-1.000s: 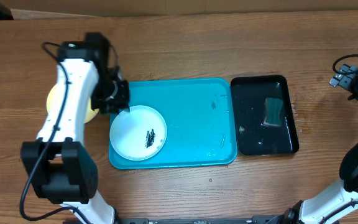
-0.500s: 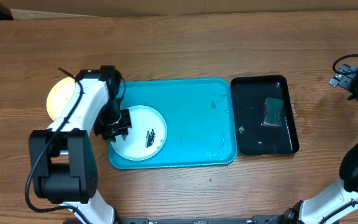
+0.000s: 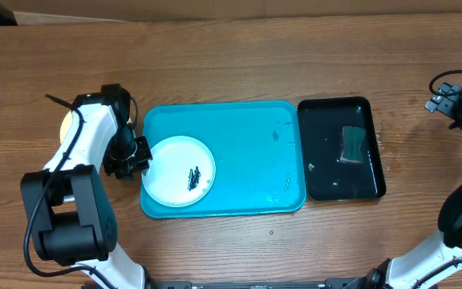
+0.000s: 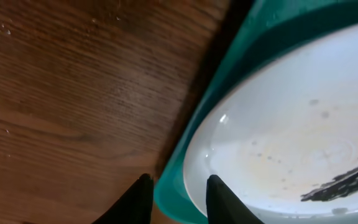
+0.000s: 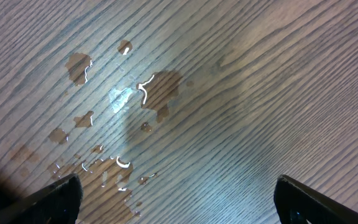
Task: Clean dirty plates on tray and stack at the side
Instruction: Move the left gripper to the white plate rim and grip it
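A white plate (image 3: 178, 170) with dark specks lies in the front left of the turquoise tray (image 3: 255, 136). My left gripper (image 3: 136, 157) is open and low at the tray's left rim. In the left wrist view my left gripper (image 4: 178, 190) straddles the tray's rim (image 4: 174, 190): one finger is over the wood, the other over the edge of the white plate (image 4: 278, 130). A lime-rimmed plate (image 3: 66, 123) lies on the table left of the tray, mostly hidden by my left arm. The light blue plate is out of view. My right gripper (image 3: 449, 104) is open and empty at the far right, also in its wrist view (image 5: 179, 202).
A black tray (image 3: 327, 186) with water and a sponge (image 3: 351, 144) stands against the turquoise tray's right side. Water drops (image 5: 129, 93) lie on the wood under my right gripper.
My left gripper has moved from the tray's back left corner forward over the white plate's left edge, then left to the tray's rim. The right arm has not moved.
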Robot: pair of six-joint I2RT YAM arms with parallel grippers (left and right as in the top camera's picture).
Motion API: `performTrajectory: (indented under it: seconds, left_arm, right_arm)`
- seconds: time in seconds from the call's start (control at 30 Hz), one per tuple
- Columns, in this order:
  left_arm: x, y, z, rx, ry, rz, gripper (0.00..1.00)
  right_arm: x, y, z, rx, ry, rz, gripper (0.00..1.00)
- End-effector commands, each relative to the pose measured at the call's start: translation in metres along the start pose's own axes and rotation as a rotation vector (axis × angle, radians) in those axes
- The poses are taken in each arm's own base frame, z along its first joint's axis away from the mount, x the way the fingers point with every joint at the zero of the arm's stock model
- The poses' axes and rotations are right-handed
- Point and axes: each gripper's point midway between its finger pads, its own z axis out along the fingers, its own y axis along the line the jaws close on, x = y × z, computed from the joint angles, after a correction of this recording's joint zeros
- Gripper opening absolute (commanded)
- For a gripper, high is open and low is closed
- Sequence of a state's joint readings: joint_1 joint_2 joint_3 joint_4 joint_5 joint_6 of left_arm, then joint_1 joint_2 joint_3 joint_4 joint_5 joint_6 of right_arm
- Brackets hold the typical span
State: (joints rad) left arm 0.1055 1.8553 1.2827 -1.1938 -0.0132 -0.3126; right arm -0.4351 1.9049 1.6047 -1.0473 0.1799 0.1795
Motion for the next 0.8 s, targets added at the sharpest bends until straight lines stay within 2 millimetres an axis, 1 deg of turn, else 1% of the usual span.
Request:
performTrajectory:
  seconds: [0.0, 0.13, 0.27, 0.33, 0.4, 0.6, 0.7, 0.77]
  left_arm:
    - [0.001, 0.001, 0.0, -0.004, -0.023, -0.005, 0.29]
    - [0.002, -0.002, 0.012, -0.006, -0.032, 0.004, 0.28]
    - [0.004, -0.001, 0.019, -0.006, -0.028, 0.004, 0.25]
    - [0.005, -0.003, 0.019, 0.005, -0.022, 0.005, 0.19]
    - [0.006, -0.006, 0.019, 0.023, -0.016, 0.005, 0.08]
    - [0.007, -0.008, 0.019, 0.036, -0.012, 0.009, 0.06]
    - [0.007, -0.008, 0.019, 0.036, -0.012, 0.009, 0.07]
    - [0.007, -0.008, 0.02, 0.036, -0.011, 0.009, 0.09]
  right_arm:
    - [-0.004, 0.001, -0.001, -0.004, -0.009, 0.005, 1.0]
    - [-0.004, 0.001, -0.001, -0.004, -0.009, 0.005, 1.0]
    - [-0.004, 0.001, -0.001, -0.004, -0.009, 0.005, 1.0]
    - [-0.004, 0.001, -0.001, -0.004, -0.009, 0.005, 1.0]
    - [-0.004, 0.001, -0.001, -0.004, -0.009, 0.005, 1.0]
    - [-0.004, 0.001, -0.001, -0.004, -0.009, 0.005, 1.0]
    - [-0.004, 0.001, -0.001, -0.004, -0.009, 0.005, 1.0]
    - [-0.004, 0.001, -0.001, -0.004, -0.009, 0.005, 1.0]
